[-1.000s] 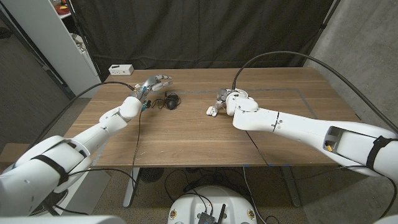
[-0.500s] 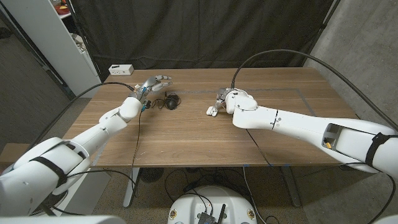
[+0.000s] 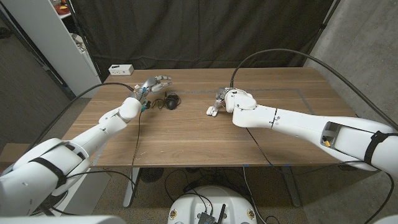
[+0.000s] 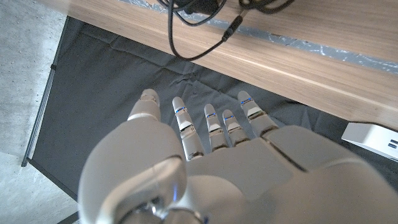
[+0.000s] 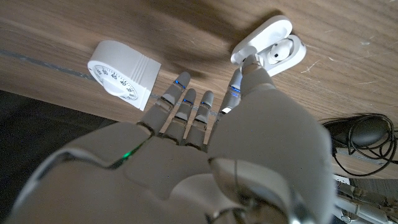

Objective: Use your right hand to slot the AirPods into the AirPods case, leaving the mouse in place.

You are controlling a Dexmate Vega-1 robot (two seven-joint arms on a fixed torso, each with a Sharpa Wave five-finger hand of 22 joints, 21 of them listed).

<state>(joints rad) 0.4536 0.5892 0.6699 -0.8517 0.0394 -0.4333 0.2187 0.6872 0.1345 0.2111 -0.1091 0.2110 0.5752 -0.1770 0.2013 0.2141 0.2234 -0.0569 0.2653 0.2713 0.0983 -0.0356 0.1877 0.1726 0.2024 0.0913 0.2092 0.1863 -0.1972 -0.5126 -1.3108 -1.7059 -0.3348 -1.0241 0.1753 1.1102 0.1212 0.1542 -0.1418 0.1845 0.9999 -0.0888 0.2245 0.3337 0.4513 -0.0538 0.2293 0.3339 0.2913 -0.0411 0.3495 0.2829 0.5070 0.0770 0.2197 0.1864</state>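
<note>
The right hand (image 5: 205, 143) is hovering with fingers loosely spread and seemingly holding something, just beyond whose fingertips the AirPods case (image 5: 268, 42) is lying open with an earbud seemingly seated, suggesting slotting is nearly done, the mouse (image 5: 367, 132) sitting undisturbed well apart.

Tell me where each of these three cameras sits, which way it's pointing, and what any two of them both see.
Head view: on the robot's head, looking down over the wooden table; both arms, left hand, right hand.
Left wrist view: on the left wrist, along the palm of that hand toward the table edge and dark curtain.
Right wrist view: on the right wrist, over that hand at the open AirPods case.
Shared: head and right wrist views both show the case and the black mouse.
</note>
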